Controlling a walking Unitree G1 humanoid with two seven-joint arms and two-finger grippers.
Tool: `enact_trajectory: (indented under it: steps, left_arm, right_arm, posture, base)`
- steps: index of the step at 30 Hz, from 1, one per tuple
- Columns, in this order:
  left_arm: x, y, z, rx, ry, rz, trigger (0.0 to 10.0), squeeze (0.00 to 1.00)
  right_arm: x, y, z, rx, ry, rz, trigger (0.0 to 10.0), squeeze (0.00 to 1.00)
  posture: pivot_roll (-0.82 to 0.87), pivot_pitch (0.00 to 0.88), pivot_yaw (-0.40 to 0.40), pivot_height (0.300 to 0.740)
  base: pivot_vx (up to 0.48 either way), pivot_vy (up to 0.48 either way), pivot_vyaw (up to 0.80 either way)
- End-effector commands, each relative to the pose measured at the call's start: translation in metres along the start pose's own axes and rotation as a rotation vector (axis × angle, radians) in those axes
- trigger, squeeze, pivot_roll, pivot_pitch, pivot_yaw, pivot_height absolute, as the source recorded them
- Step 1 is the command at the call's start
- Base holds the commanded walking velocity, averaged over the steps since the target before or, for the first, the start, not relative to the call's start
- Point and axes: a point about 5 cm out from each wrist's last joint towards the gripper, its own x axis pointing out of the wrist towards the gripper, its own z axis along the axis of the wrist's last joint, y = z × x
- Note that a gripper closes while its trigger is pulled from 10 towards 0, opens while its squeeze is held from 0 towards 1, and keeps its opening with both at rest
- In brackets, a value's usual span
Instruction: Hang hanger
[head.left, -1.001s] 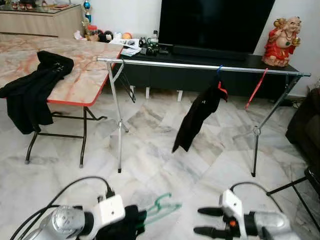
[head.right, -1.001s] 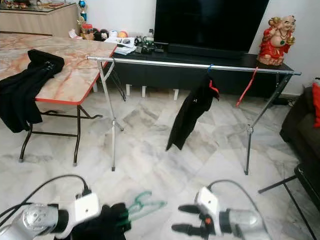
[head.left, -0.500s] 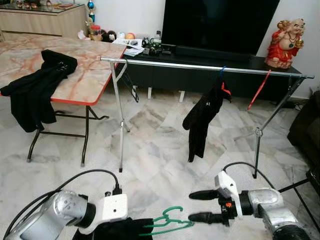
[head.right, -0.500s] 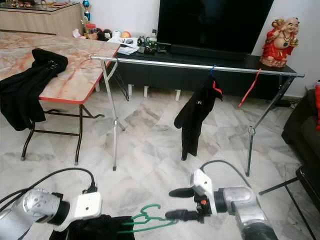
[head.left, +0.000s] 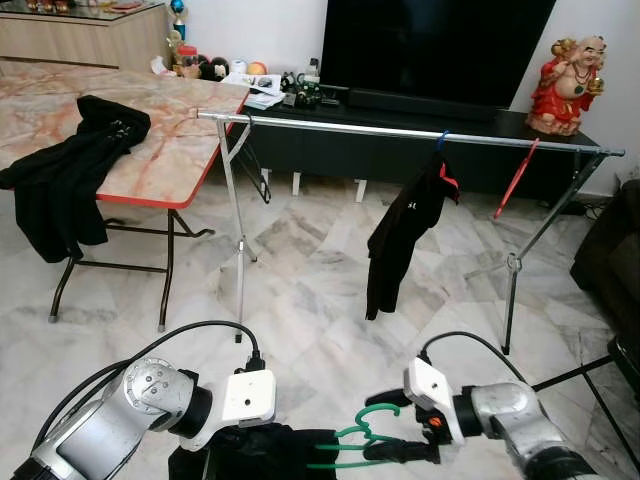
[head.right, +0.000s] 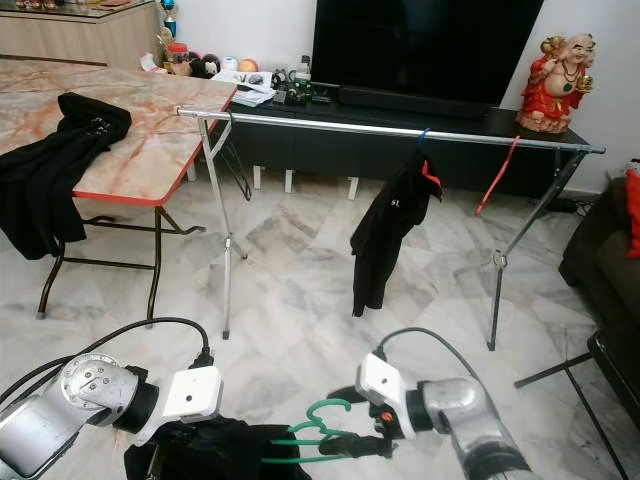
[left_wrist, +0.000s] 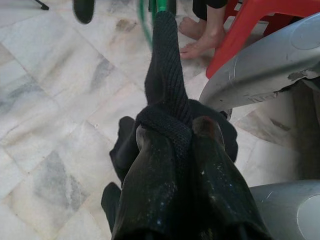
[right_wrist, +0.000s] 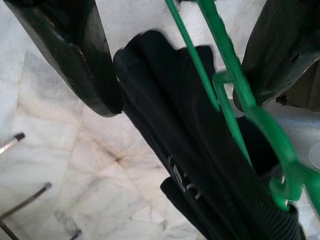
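Left eye view: at 6 o'clock, low in the frame, left gripper (head.left: 300, 450) pinching a bunched black knitted garment (head.left: 265, 455) carrying a green plastic hanger (head.left: 362, 440). At 5 o'clock, right gripper (head.left: 395, 428) reaching in from the right, black fingers spread above and below the hanger's hook end, not pressed together. At 12 o'clock, long silver metal drying rail (head.left: 400, 132) on splayed legs across the white marble floor (head.left: 300, 300). On the rail, toward 1 o'clock, another black garment on a blue hook (head.left: 405, 235); further right, a red hanger (head.left: 512, 180) dangling. At 10 o'clock, pink marble-top folding table with red edge (head.left: 150, 150), a black jacket (head.left: 65, 175) draped over its near side. Behind the rail, large black television (head.left: 430, 50) on a dark low cabinet, red laughing Buddha figurine (head.left: 563, 85) at 2 o'clock.

Right eye view: same scene; green hanger (head.right: 315, 435) between both grippers, low at 6 o'clock, well apart from the rail (head.right: 390, 125).

Left wrist view: two black fingers (left_wrist: 150, 185) pressed onto a fold of the black knitted garment (left_wrist: 167, 90), green hanger (left_wrist: 150, 15) blurred beyond; a person's bare feet (left_wrist: 200, 37) beside a red plastic chair leg (left_wrist: 240, 35) on the floor.

Right wrist view: black fingers (right_wrist: 70, 55) set wide apart, green hanger (right_wrist: 230, 90) running between them, nearer one finger; contact not clear. Black garment (right_wrist: 200, 165) hanging beneath the hanger over marble floor.
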Motion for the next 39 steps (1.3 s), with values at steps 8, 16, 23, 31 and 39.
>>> enact_trajectory:
  steps: [8, 16, 23, 31, 39]
  left_arm:
    - [-0.001, 0.003, 0.013, 0.045, -0.025, -0.004, 10.0, 0.0]
    - [0.0, 0.003, 0.014, 0.048, -0.026, -0.007, 10.0, 0.0]
    - [0.001, 0.005, 0.014, 0.049, -0.026, 0.001, 10.0, 0.0]
    - [-0.001, 0.005, 0.014, 0.051, -0.024, 0.004, 10.0, 0.0]
    - [0.0, 0.007, 0.015, 0.055, -0.025, 0.007, 10.0, 0.0]
  right_arm:
    - [0.001, 0.001, -0.002, 0.009, 0.001, 0.03, 10.0, 0.0]
    - [0.008, 0.008, -0.008, 0.018, 0.027, 0.085, 0.0, 0.0]
    - [0.011, 0.009, -0.009, 0.023, 0.028, 0.08, 0.0, 0.0]
    - [0.012, 0.011, -0.012, 0.029, 0.031, 0.083, 0.0, 0.0]
    - [0.012, 0.01, -0.011, 0.029, 0.027, 0.074, 0.0, 0.0]
  posture:
    - [0.17, 0.0, -0.117, 0.74]
    - [0.16, 0.0, -0.116, 0.74]
    - [0.16, 0.0, -0.116, 0.74]
    - [0.16, 0.0, -0.111, 0.74]
    - [0.17, 0.0, -0.109, 0.74]
  base:
    - [0.0, 0.0, 0.0]
    - [0.0, 0.0, 0.0]
    - [0.0, 0.0, 0.0]
    - [0.0, 0.0, 0.0]
    - [0.0, 0.0, 0.0]
